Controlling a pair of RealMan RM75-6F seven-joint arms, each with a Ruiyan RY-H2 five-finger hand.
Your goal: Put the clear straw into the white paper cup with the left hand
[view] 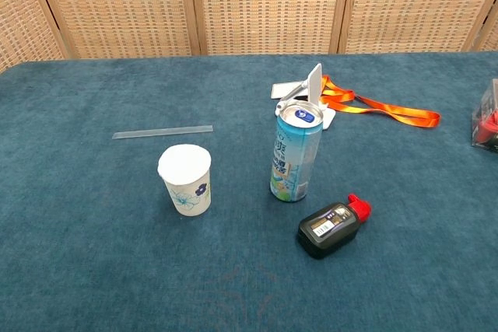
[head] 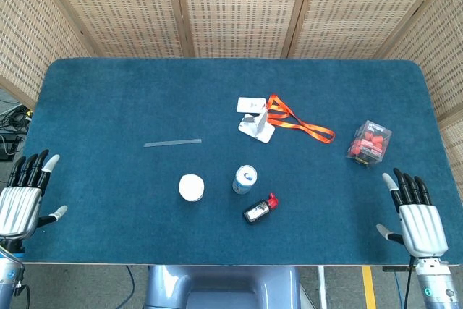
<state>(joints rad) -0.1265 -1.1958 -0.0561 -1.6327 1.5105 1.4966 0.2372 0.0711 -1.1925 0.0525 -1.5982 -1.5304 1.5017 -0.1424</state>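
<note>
The clear straw (head: 172, 142) lies flat on the blue table, left of centre; the chest view shows the straw (view: 163, 131) just beyond the cup. The white paper cup (head: 192, 187) stands upright in front of it, and its flower print shows on the cup (view: 185, 179) in the chest view. My left hand (head: 22, 199) hovers open at the table's front-left corner, far from the straw. My right hand (head: 415, 213) is open at the front-right corner. Neither hand shows in the chest view.
A drink can (head: 244, 179) stands right of the cup, with a small black bottle with a red cap (head: 259, 209) lying near it. Further back are a white card stand (head: 256, 125) with an orange lanyard (head: 302, 125). A clear box of red pieces (head: 369, 143) sits at right.
</note>
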